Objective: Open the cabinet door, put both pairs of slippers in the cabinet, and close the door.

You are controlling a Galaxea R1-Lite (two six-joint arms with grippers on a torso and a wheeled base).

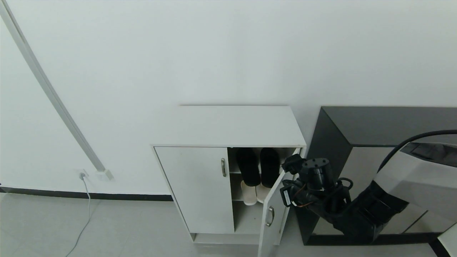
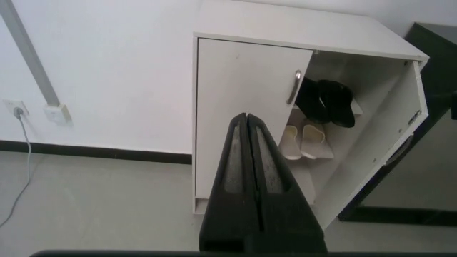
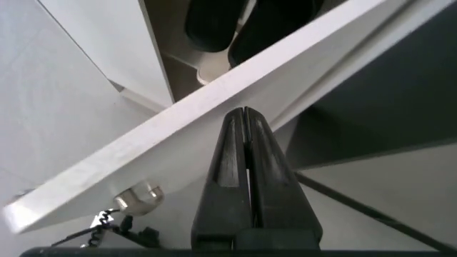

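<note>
Right wrist view: right gripper pinched tight on nothing, tips right up against the open door.

Out from there, the door's metal handle faces outward and the door stands swung out from the white cabinet. The other door sits flush. Inside, black slippers are on the upper shelf, toes in, and cream slippers are on the shelf below (both pairs side by side). The left gripper is held back, fingers pressed together and empty, facing the cabinet front. A dark unit stands just beside.
</note>
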